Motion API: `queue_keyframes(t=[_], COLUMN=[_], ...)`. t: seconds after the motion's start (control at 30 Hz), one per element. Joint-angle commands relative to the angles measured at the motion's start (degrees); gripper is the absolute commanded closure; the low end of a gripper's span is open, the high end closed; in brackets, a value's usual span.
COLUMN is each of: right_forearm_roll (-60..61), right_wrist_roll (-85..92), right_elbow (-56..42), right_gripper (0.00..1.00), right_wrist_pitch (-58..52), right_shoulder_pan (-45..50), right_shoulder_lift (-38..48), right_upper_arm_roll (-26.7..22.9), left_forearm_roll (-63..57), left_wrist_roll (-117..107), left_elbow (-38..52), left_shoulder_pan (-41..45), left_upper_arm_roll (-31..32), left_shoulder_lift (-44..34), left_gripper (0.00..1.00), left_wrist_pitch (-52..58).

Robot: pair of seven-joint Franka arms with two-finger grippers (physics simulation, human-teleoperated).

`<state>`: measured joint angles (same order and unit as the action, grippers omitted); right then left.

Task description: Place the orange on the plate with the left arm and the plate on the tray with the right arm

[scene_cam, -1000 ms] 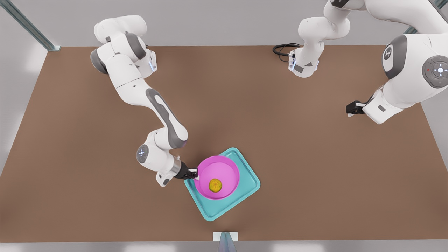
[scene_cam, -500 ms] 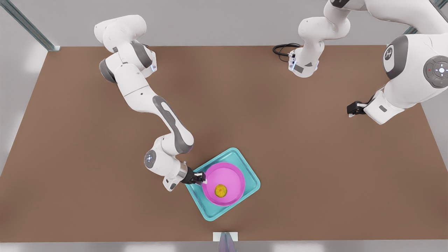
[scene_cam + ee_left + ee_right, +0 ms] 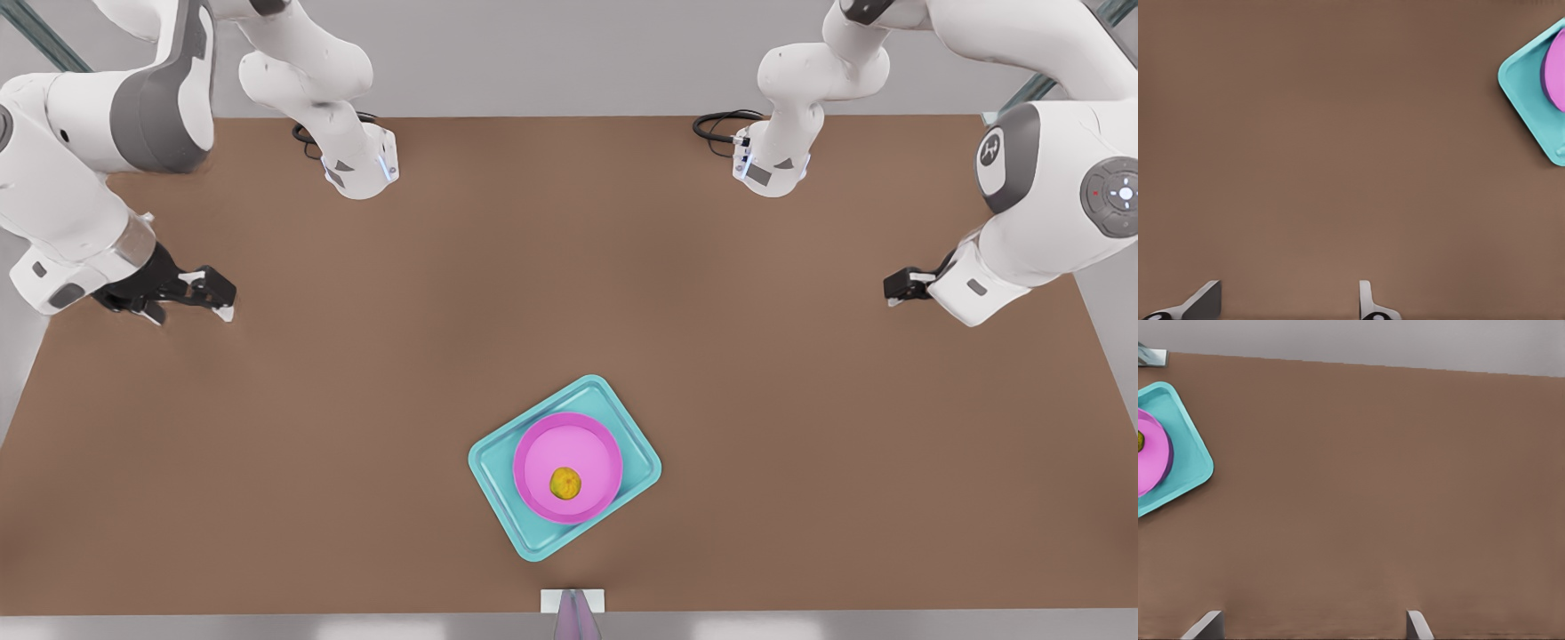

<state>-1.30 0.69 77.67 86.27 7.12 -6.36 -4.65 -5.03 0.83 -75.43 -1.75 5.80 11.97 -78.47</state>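
While the orange sits in the middle of the plate, the plate rests flat inside the tray, low and centre in the front view on the brown tabletop. At the front view's left edge the right hand hangs well apart from the tray, fingers spread and empty. At the front view's right the left hand waits, likewise released.

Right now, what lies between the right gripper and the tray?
Only bare table: the front view shows nothing between the right gripper, jaws open, and the tray.
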Motion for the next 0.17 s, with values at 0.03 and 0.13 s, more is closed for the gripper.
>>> queue_keyframes(t=[0.03, 0.13], right_forearm_roll=[-2.3, -2.39], right_wrist_roll=[0.89, 0.98], right_elbow=[0.9, 0.9], right_gripper=[0.0, 0.0], right_wrist_pitch=[-15.95, -15.87], right_shoulder_pan=[0.0, -0.09], right_shoulder_lift=[1.97, 1.7], right_upper_arm_roll=[-0.01, -0.01], left_forearm_roll=[0.19, 0.28], left_wrist_roll=[-0.04, 0.84], left_elbow=[0.11, 0.02], left_shoulder_pan=[-0.18, -0.1], left_upper_arm_roll=[0.0, 0.0], left_shoulder_lift=[0.86, 0.86], left_gripper=[0.0, 0.0], left_wrist_pitch=[-0.72, 0.42])
